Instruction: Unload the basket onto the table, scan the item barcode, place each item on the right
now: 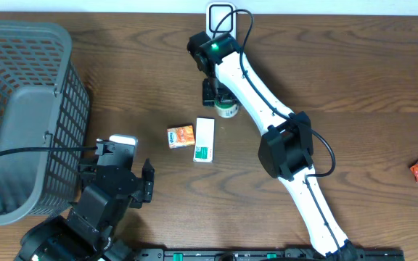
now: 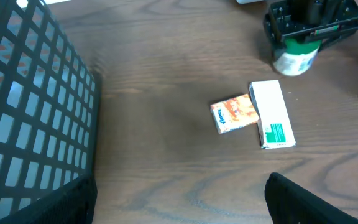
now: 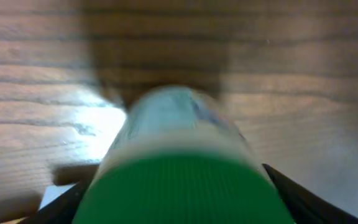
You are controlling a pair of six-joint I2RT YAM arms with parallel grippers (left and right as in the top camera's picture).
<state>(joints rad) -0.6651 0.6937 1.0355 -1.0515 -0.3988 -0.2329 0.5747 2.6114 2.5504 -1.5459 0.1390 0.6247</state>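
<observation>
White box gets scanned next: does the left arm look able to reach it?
Probably yes: bare table lies between the open left gripper and the white box; only the tissue pack touches one side.

Overhead shot is evenly lit and pretty sharp, just soft shadows and a mild sheen on the dark brown wooden worktop [image 1: 354, 65]. Left wrist view's slightly softer, pale glare up top. Right wrist is rough: the green-capped white plastic bottle [image 3: 179, 162] is so close it's pure blur, bright glare patch left of it, dark shadow behind.
</observation>
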